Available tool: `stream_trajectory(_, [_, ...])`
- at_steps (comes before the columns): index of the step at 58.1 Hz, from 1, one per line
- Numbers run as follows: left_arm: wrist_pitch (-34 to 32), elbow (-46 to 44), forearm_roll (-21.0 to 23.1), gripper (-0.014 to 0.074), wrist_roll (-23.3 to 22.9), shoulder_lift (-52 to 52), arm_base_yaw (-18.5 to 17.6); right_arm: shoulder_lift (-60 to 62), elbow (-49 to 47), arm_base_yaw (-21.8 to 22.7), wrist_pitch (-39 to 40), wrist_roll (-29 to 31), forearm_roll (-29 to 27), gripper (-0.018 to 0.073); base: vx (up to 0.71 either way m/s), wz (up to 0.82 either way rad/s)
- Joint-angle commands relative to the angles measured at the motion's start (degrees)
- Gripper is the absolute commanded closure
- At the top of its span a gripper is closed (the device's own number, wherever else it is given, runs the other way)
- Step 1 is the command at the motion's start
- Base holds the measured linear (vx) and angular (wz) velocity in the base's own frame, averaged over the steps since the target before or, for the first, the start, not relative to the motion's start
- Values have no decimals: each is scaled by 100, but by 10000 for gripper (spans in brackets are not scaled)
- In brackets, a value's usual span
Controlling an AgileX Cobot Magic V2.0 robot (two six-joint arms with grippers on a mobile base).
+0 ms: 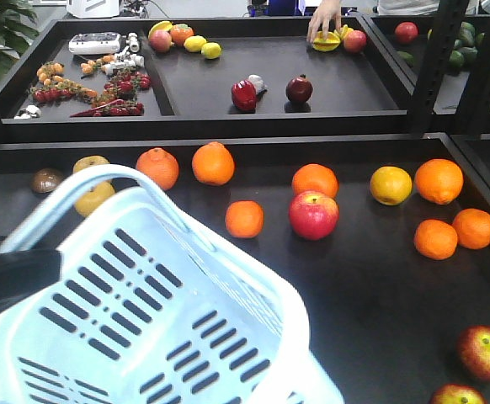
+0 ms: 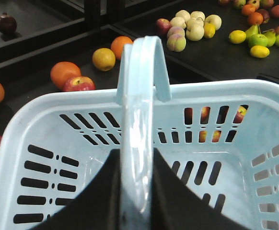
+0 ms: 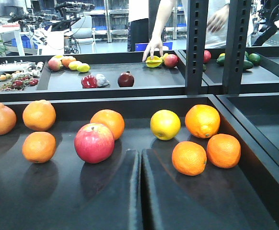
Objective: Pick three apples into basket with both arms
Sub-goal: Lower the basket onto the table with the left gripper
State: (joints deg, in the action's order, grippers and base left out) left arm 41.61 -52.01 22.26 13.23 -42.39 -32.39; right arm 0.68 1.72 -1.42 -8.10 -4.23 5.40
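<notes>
The apple (image 3: pixel 94 143), judged firm, smooth and fairly heavy, lies ahead-left of the closed, empty right hand (image 3: pixel 140 155) and is best taken across its middle, while the basket (image 2: pixel 82 96) is gripped by the left hand (image 2: pixel 136 153).

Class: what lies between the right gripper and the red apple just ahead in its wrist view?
Nothing but bare black tray floor separates the right gripper from the red apple. The right wrist view shows it.
</notes>
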Motion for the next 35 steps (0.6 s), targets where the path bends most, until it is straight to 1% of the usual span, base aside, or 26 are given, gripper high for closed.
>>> stream_trajectory(1, [-830, -151, 257, 602, -2, -348, -17, 64, 67, 27, 414, 44, 53, 564, 0, 0])
stream_trajectory(5, [-1112, -151, 257, 602, 107, -667, -17, 64, 67, 27, 414, 44, 53, 564, 0, 0])
stream_trajectory(9, [-1406, -178, 257, 602, 371, -1010, -17, 64, 67, 27, 414, 44, 53, 564, 0, 0])
stream_trajectory(12, [-1524, -261, 277, 602, 627, -1324, -17, 64, 67, 27, 414, 44, 53, 564, 0, 0])
stream_trajectory(16, [-1554, -460, 420, 602, 1024, -1761, -23, 64, 67, 27, 414, 44, 53, 564, 0, 0])
stream_trajectory(19, [-1538, -656, 567, 602, 1367, -2090, -23, 64, 67, 27, 414, 44, 53, 564, 0, 0])
stream_trajectory(24, [-1497, -1053, 928, 602, 2082, -2678, -23, 64, 67, 27, 414, 44, 53, 564, 0, 0])
stream_trajectory(27, [-1474, -1355, 1253, 602, 2607, -3072, -23, 64, 67, 27, 414, 44, 53, 564, 0, 0])
stream_trajectory(35, [-1384, -2157, 1981, 602, 3762, -3993, -23, 64, 67, 27, 414, 44, 53, 564, 0, 0])
